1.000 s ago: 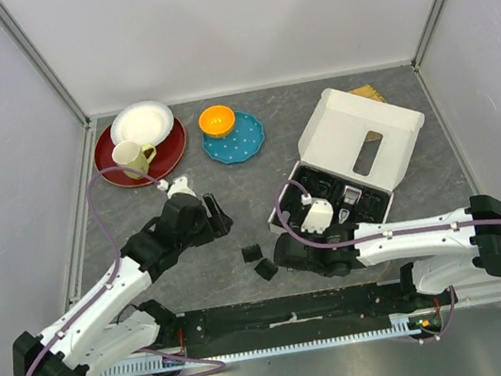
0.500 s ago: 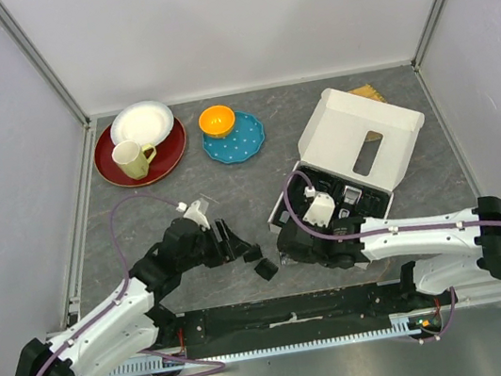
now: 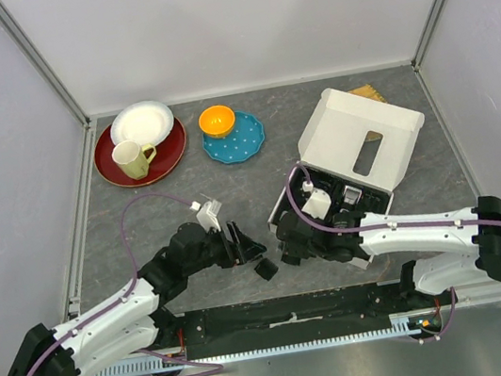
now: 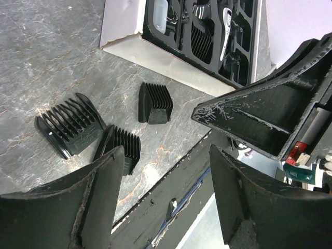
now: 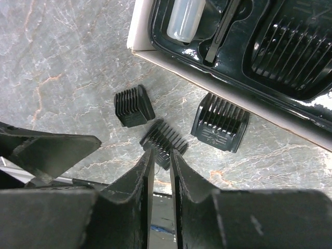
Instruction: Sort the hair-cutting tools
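Note:
Three black comb attachments lie on the grey table in front of the box. The small one (image 5: 134, 105) is on the left, a ribbed one (image 5: 162, 142) is nearest the table's front edge, and a broad one (image 5: 220, 128) lies by the box. My right gripper (image 5: 160, 154) hovers over the ribbed comb (image 3: 265, 269) with only a thin slit between its fingers, and I see nothing pinched. My left gripper (image 4: 166, 150) stands open just left of the combs; one finger (image 4: 98, 197) hides part of the ribbed comb (image 4: 122, 148). A silver-and-black clipper (image 3: 352, 196) rests in the tray.
The white box (image 3: 357, 138) with its lid up holds a black tray (image 5: 290, 78) with more combs and a small clear bottle (image 5: 184, 18). A red plate (image 3: 113, 172), mug (image 3: 131, 157), white plate (image 3: 141, 121), orange bowl (image 3: 217, 119) and blue plate (image 3: 248, 141) stand far left. The front rail (image 3: 290, 315) is close.
My left gripper has swung right, up to the combs, staying open. My right gripper has drawn back slightly toward the box and its fingers have closed.

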### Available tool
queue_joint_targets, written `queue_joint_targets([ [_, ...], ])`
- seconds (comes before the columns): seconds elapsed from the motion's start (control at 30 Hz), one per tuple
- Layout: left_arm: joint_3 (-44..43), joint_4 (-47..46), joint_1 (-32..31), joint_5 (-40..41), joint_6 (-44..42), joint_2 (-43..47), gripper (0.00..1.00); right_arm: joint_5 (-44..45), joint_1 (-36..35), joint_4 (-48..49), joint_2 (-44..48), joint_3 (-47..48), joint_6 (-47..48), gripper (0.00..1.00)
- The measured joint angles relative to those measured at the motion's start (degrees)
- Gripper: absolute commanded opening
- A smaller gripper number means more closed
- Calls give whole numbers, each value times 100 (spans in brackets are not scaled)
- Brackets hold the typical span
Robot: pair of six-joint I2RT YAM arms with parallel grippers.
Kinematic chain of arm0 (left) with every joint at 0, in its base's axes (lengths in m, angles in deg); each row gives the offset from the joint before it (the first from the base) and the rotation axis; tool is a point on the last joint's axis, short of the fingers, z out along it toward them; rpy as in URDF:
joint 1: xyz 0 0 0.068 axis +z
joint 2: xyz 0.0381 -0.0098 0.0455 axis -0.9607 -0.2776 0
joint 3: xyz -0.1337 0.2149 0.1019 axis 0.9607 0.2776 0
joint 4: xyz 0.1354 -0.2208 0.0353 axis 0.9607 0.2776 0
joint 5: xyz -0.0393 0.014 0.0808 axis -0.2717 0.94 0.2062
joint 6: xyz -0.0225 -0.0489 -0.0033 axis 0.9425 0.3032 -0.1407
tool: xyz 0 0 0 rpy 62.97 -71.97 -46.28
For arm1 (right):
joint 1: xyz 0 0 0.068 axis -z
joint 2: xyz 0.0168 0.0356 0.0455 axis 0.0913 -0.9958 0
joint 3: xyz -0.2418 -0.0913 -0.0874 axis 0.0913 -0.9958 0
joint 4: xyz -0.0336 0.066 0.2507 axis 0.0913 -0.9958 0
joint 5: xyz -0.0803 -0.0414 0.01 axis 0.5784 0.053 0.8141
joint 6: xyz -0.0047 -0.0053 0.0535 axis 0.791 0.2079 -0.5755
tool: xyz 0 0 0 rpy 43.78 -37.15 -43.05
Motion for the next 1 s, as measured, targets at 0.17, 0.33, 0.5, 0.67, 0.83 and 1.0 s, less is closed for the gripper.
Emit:
queue_joint_targets([
  [0.17,-2,125,0,267,0,70,73,0,7,-306,-367,114,157,77],
  [0.33,-61,525,0,673,-2,295,73,31,2,-892,-879,382,337,94],
  [0.5,-232,767,0,927,-4,310,73,48,-4,-1176,-1137,573,361,96],
  [0.67,-321,929,0,1167,-7,310,73,57,7,-1298,-1631,942,356,95],
  [0.83,-348,1196,0,1392,-9,431,73,50,13,-1421,-2157,1185,306,91],
  [1.0,-348,1266,0,1510,-9,505,73,116,46,-1541,-2361,1224,136,90],
])
